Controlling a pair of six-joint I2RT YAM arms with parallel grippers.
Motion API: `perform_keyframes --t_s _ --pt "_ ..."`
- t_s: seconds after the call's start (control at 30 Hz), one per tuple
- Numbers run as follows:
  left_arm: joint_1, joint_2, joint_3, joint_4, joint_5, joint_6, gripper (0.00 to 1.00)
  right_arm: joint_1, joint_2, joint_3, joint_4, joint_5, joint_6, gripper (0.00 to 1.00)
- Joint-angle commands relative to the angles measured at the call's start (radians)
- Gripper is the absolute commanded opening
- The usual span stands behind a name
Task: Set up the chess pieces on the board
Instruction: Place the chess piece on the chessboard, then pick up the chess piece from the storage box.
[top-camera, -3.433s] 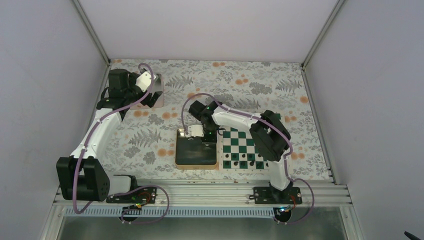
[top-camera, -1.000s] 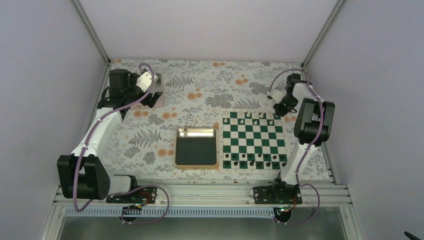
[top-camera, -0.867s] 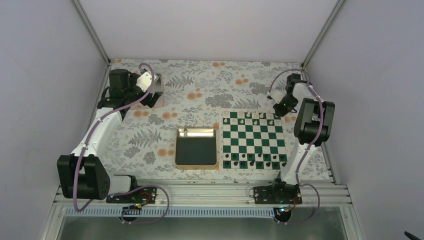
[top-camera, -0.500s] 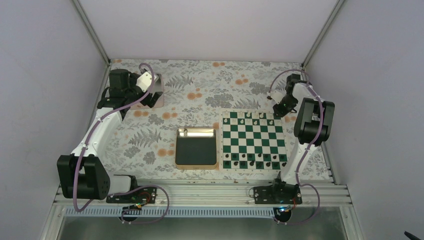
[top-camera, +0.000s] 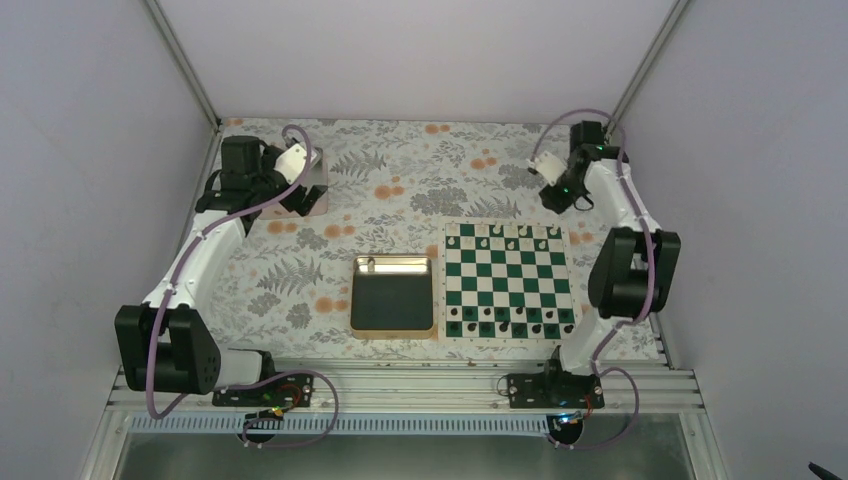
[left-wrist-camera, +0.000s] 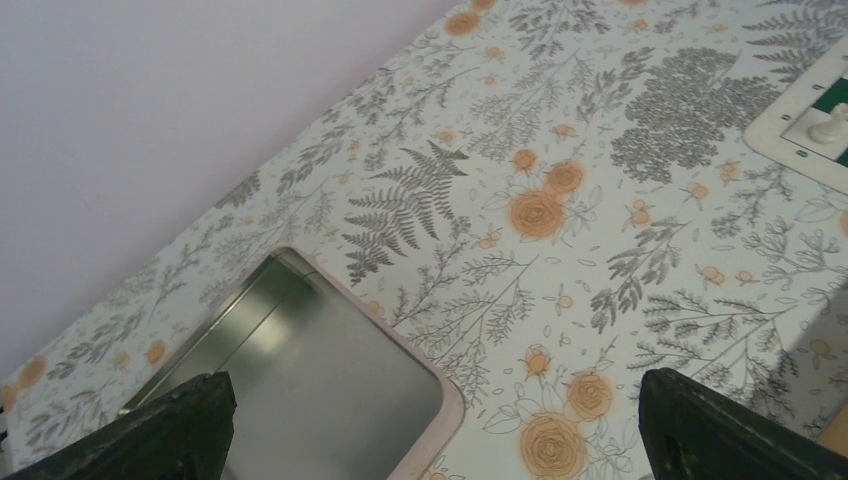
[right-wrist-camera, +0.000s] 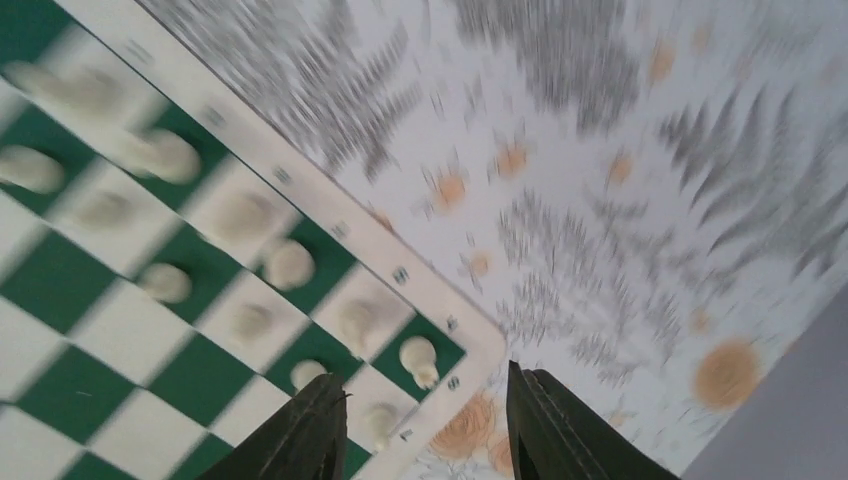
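- The right gripper (right-wrist-camera: 427, 388) is seen partly open and empty above the corner of the board (right-wrist-camera: 185, 375).
- Blurred chess pieces (right-wrist-camera: 290, 265) appear to be stood there.
- The left gripper (left-wrist-camera: 432, 400) is spread wide and empty.

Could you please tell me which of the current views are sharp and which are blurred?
Right wrist view: partly blurred, worst toward the edges, the near corner of the board and its chess pieces still fairly clear. Left wrist view: sharp, the floral tablecloth and the metal tray crisp. Top external view: sharp and evenly lit.
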Motion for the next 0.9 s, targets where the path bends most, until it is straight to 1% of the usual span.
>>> perform_keyframes --t_s 0.0,0.1,0.3,0.4,0.47,0.57,0.67,0.73,0.87 --pt "-0.031 0.011 0.06 -0.107 0.017 0.07 1.0 0.16 -0.128 0.029 -0.049 -0.021 0.026 0.46" --pt "-0.051 -0.013 0.066 -0.172 -0.011 0.116 1.0 0.281 -0.172 0.029 -0.055 -0.051 0.044 0.47" --pt "-0.108 -0.051 0.099 -0.331 -0.041 0.164 0.99 0.442 -0.18 0.036 -0.022 -0.107 0.102 0.47" --pt "-0.115 -0.077 0.067 -0.308 -0.085 0.148 0.99 0.538 -0.176 0.024 0.004 -0.18 0.096 0.46" --pt "-0.114 -0.083 0.03 -0.261 -0.128 0.129 1.0 0.632 -0.171 -0.002 0.024 -0.181 0.063 0.46" --pt "-0.114 -0.074 -0.002 -0.194 -0.15 0.096 1.0 0.762 -0.162 -0.042 0.051 -0.159 -0.011 0.5" --pt "-0.116 -0.052 -0.006 -0.148 -0.161 0.067 1.0 0.863 -0.103 -0.033 0.053 -0.146 -0.091 0.51" --pt "-0.115 -0.038 -0.001 -0.131 -0.165 0.06 1.0 0.907 -0.066 -0.022 0.031 -0.147 -0.188 0.51" --pt "-0.115 -0.025 -0.001 -0.097 -0.185 0.052 1.0 0.965 -0.052 -0.057 0.041 -0.149 -0.433 0.5"
